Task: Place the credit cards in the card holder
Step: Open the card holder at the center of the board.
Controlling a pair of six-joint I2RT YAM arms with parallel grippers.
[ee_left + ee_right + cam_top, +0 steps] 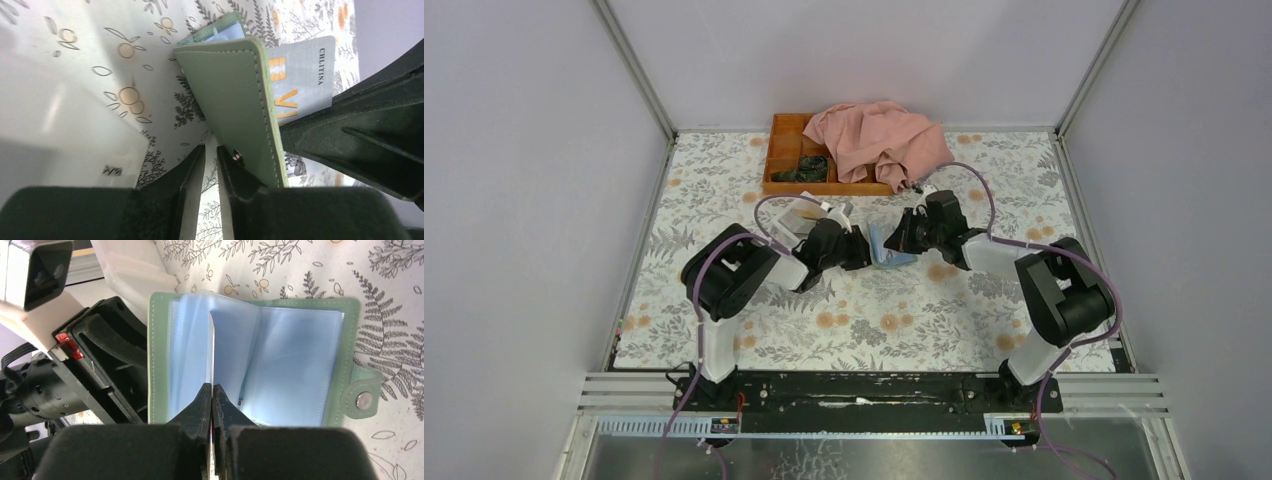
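**Card edge-on at the open holder**

Grips a grey card (305,75) edge-on in the closed right gripper (212,390), long axis running across the jaws into the open card holder (295,350) at the table's middle. Probably needs only a push forward, deeper in. Reaches in low from the left with the left gripper (210,155), jaws slightly parted on nothing, touching the holder's left side.
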